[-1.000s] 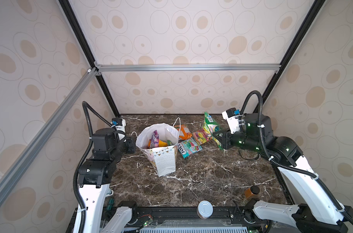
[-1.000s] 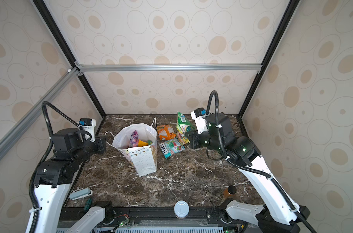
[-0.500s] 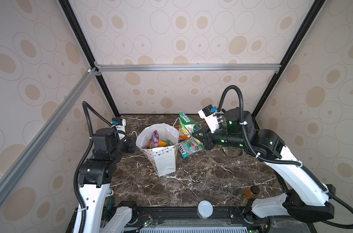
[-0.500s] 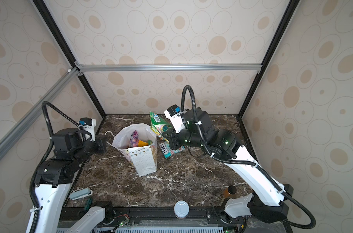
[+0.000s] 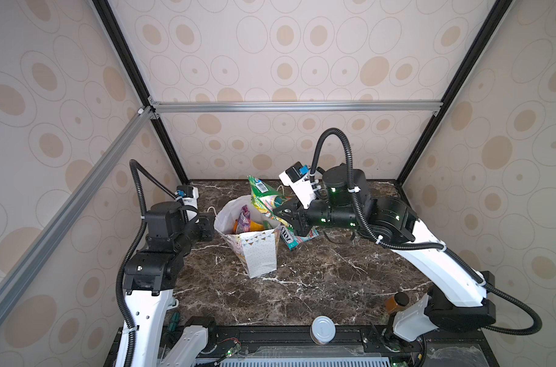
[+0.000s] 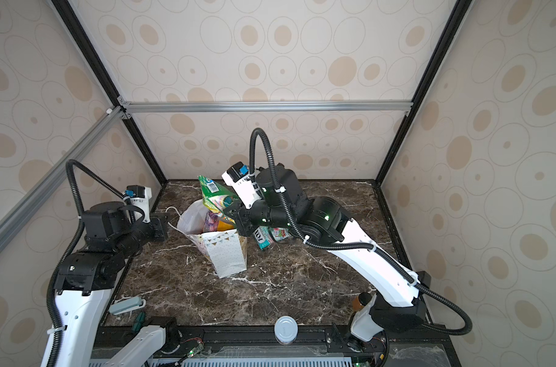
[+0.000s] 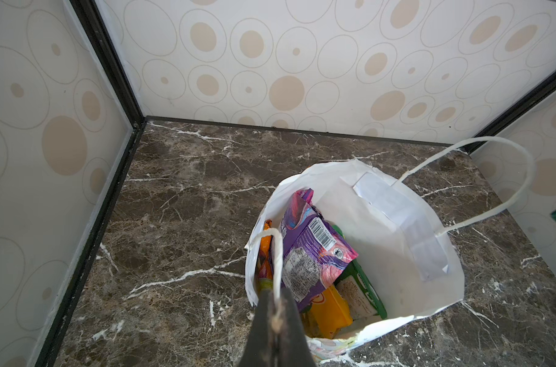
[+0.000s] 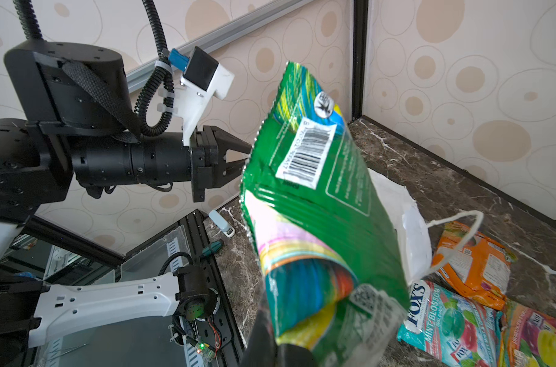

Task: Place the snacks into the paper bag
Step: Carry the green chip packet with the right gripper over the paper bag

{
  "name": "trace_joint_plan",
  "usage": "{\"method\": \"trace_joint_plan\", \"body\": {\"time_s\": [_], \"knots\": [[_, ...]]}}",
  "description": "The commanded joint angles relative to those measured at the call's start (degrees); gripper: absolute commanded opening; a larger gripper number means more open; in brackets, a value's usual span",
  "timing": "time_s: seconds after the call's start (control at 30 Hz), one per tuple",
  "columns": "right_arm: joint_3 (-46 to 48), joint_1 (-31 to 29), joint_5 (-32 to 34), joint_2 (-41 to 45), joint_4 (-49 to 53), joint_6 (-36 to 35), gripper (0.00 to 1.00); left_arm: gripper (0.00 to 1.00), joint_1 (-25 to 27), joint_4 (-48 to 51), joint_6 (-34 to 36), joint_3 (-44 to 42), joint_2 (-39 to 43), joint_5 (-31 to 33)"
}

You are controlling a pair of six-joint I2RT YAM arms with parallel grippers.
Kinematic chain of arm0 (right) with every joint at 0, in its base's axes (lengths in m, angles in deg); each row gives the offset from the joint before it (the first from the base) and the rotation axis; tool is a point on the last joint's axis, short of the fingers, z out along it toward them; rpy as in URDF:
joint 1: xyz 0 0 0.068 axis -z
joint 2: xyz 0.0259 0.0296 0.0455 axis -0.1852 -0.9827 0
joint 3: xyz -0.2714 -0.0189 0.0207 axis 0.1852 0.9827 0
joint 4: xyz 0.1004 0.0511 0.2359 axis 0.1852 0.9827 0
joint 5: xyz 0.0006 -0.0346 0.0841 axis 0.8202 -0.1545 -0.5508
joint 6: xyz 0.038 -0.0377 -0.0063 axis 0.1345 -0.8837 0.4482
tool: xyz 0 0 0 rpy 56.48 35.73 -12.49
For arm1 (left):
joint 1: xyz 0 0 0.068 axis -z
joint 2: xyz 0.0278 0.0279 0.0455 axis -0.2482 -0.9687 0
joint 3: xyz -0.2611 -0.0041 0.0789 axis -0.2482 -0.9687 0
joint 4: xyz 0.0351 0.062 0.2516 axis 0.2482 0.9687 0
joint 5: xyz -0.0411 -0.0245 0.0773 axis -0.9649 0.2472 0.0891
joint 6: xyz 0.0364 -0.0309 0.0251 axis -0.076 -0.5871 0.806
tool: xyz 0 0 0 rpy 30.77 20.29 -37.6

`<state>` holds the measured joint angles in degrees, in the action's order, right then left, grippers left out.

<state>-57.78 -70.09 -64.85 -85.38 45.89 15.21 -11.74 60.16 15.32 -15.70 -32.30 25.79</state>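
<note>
Right wrist view: right end effector [image 8: 279,346] pinches a green packet [image 8: 314,203]; it may snag the rim of the bag [image 5: 260,254] and spill, left end effector [image 7: 275,324] clamping the handle [image 7: 280,257]

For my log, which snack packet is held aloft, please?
The glossy green plastic packet in the right hand; others lie on the marble or inside the white paper bag.
</note>
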Motion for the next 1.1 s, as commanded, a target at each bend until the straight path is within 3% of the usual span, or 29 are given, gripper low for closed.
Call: {"method": "trace_joint_plan", "body": {"time_s": [0.0, 0.47, 0.8, 1.07], "knots": [[-3.08, -0.58, -1.25, -1.9, -3.15, -1.11, 0.0, 0.0, -0.05, -2.39, 1.86, 1.43, 1.01, -0.19], [-8.27, -0.17, -2.47, -12.03, -4.97, 4.34, 0.0, 0.0, -0.08, -2.5, 2.21, 0.84, 1.55, -0.19], [-1.8, 4.46, -7.98, -12.26, -12.34, 11.6, 0.0, 0.0, -0.07, -2.73, 2.47, 0.05, 1.88, -0.02], [-1.18, 6.29, -9.56, -14.8, -12.76, 12.78, 0.0, 0.0, -0.08, -2.76, 2.56, -0.54, 2.09, -0.09]]}}
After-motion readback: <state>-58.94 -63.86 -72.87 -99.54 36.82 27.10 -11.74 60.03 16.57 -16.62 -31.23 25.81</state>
